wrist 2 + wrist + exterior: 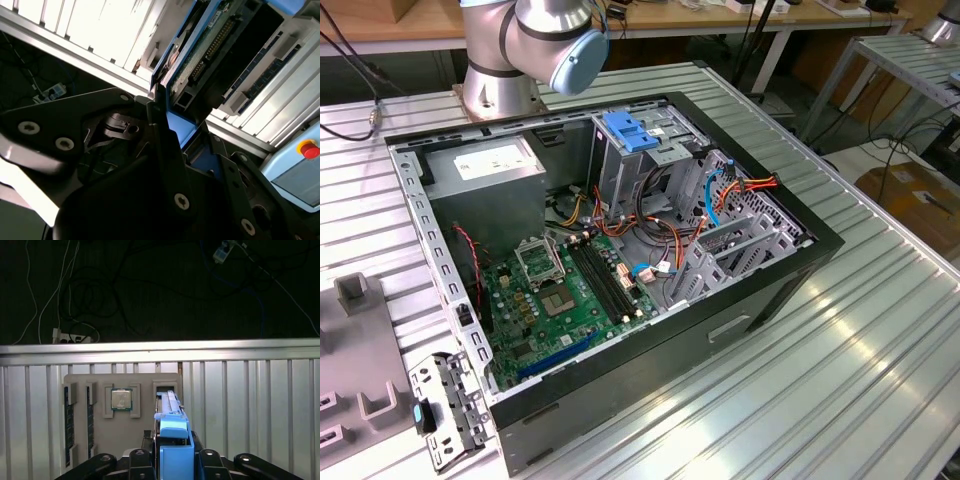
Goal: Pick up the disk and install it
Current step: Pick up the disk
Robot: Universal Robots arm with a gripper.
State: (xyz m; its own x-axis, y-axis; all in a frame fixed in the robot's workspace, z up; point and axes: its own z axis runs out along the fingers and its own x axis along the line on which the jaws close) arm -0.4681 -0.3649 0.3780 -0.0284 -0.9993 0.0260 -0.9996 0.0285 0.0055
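Pickup stage. Fingers [159,125] clamped on disk [172,437], held edge-on at grey parts tray [145,380] on slatted surface [250,405]. Grasp made; clearance from tray cannot be told. Judged outstanding: install into computer case [650,370].

open computer case [650,375] on slatted table [840,400] | motherboard [552,300] inside | arm base [495,90] beyond

- The disk [173,437]: smooth bright blue plastic rails with a slight sheen.
- The gripper [173,461]: matt black body with bright metal screw heads.
- The table [840,380]: ribbed bare metal with a satin finish that catches the light.
- The computer case [790,270]: matt black outside, dull grey sheet metal inside.
- The motherboard [570,300]: glossy green.
- The holder tray [145,382]: plain matt grey.
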